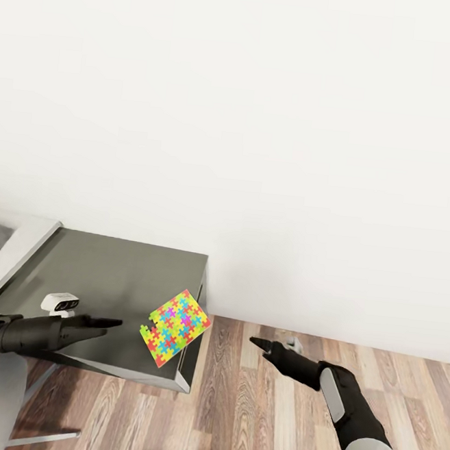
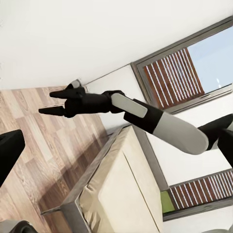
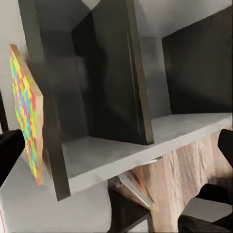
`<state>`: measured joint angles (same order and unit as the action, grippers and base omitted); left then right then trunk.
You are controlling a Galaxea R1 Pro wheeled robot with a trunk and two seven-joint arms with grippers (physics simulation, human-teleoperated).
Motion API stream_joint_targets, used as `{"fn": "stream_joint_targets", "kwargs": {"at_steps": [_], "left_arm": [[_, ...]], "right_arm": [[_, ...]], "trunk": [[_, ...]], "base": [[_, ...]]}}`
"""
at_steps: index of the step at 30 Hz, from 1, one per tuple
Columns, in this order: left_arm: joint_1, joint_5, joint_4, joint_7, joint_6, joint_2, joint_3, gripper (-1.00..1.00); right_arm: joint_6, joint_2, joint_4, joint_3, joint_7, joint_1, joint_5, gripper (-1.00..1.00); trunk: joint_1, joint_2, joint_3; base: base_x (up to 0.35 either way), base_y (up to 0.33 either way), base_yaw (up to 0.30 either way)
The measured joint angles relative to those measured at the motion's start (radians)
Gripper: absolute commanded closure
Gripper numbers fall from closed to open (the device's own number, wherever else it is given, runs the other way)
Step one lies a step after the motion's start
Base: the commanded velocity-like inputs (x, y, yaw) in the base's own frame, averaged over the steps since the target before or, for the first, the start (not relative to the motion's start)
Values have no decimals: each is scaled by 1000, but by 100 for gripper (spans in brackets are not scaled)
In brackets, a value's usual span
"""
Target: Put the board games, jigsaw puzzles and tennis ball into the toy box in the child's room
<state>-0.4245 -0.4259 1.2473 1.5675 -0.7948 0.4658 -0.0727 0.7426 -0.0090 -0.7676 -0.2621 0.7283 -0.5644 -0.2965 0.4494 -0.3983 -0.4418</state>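
White wall fills the upper scene, with wood-plank floor (image 1: 248,413) below. Against the wall stands a dark grey tabletop (image 1: 120,277), and one jigsaw puzzle (image 1: 176,327) lies flat near its front right corner, slightly overhanging the edge. The left tool (image 1: 113,324) hovers just left of the puzzle, fingers spread apart, empty. The right tool (image 1: 256,343) hangs over the floor to the puzzle's right, fingers spread, empty. The bed (image 2: 121,194) shows in the left wrist view.
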Motion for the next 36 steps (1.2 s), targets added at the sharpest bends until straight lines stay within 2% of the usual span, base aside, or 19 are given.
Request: {"fn": "stream_joint_targets", "kwargs": {"at_steps": [4, 6, 9, 25, 36], "left_arm": [[0, 0, 0, 0, 0, 0, 0, -100], [1, 0, 0, 0, 0, 0, 0, -100], [1, 0, 1, 0, 0, 0, 0, -100], [2, 0, 5, 0, 0, -1, 0, -100], [2, 0, 5, 0, 0, -1, 0, -100]], "right_arm": [[2, 25, 16, 8, -32, -6, -6, -100], [2, 47, 21, 11, -41, -8, -6, -100], [3, 60, 24, 13, -45, -10, -4, -100], [8, 66, 23, 14, -39, -10, -8, -100], [8, 66, 19, 20, -5, -10, -6, -100]], "trunk": [[0, 0, 0], [0, 0, 0], [0, 0, 0], [0, 0, 0], [0, 0, 0]], "base": [[11, 9, 0], [29, 15, 0], [128, 103, 0], [48, 64, 0], [44, 62, 0]]}}
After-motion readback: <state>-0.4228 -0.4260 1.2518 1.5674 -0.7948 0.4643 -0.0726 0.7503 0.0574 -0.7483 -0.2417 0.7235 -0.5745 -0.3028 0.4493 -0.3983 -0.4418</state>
